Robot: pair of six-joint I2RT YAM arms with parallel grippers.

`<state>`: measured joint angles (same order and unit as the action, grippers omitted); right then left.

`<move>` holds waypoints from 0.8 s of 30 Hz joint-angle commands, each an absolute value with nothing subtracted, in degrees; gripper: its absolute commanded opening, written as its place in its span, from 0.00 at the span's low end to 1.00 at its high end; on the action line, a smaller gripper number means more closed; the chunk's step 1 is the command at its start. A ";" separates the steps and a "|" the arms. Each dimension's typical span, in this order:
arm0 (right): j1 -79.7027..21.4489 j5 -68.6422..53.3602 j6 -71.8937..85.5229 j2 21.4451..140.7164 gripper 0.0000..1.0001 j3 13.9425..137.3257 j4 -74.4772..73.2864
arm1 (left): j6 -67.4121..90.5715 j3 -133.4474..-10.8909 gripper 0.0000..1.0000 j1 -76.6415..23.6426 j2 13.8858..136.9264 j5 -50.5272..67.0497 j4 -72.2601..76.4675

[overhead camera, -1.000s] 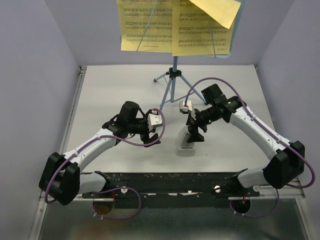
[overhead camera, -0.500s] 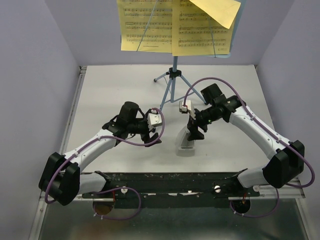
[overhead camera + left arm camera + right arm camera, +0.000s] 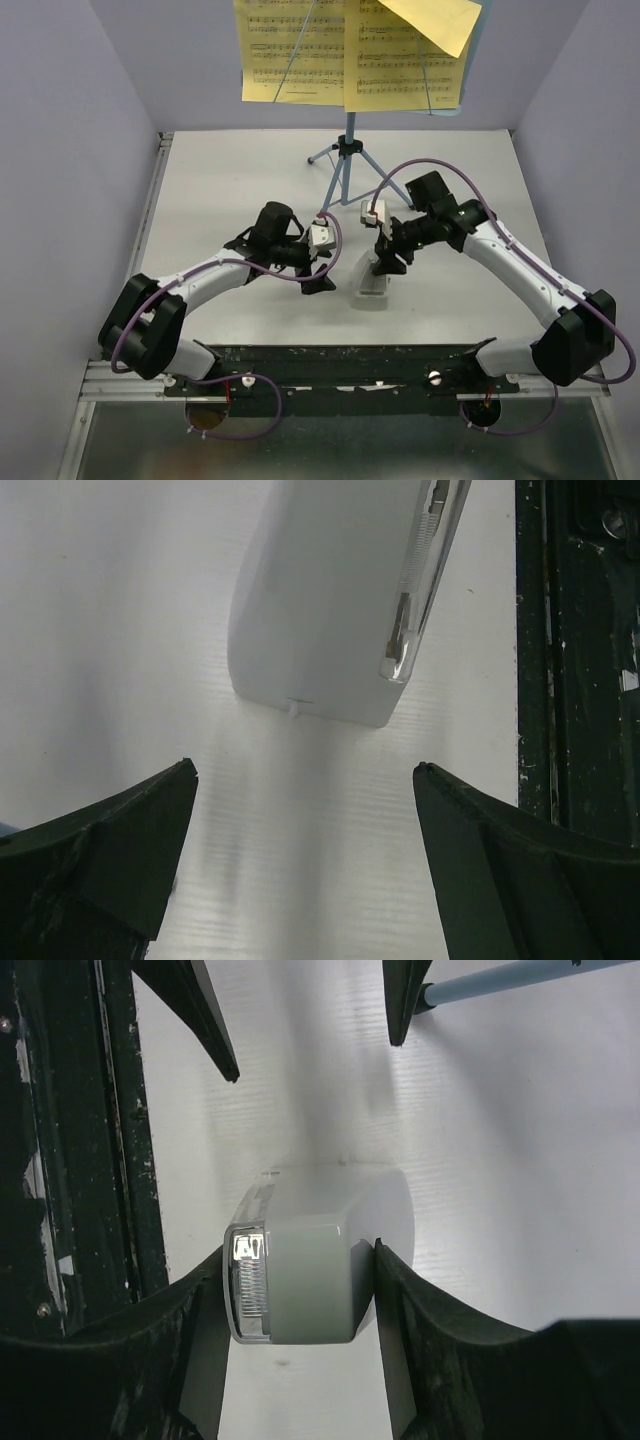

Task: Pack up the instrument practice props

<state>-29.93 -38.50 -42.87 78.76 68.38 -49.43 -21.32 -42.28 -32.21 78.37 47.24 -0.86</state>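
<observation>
Soft, even overhead light keeps the top view sharp, with only faint shadows on the pale grey bench (image 3: pixel 230 180), whereas both wrist views bleach that surface near white, the dark fingers (image 3: pixel 100 860) blurred in the left one's lower corners and the whitish translucent plastic piece (image 3: pixel 320 600) glinting along its clear edge.

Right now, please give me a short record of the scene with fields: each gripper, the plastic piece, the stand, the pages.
Left gripper: open, empty, facing the plastic piece, apart from it
Right gripper: shut on the plastic piece, a finger on each side
Plastic piece: on the table, between the two grippers
Music stand: upright at the back
Yellow pages: on the stand's desk, not packed
</observation>
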 commanded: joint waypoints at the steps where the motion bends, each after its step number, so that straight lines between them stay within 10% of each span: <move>1: -28.31 -40.07 -39.30 74.64 0.00 61.98 -44.41 | -21.09 -46.49 0.99 -34.19 83.49 52.29 1.49; 24: -24.35 -45.00 -30.32 63.19 0.00 47.99 -30.76 | -18.73 -46.76 0.99 -41.31 95.97 47.90 10.62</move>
<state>-24.40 -44.16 -31.88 62.57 49.21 -29.98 -20.53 -48.36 -40.36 94.37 49.32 3.62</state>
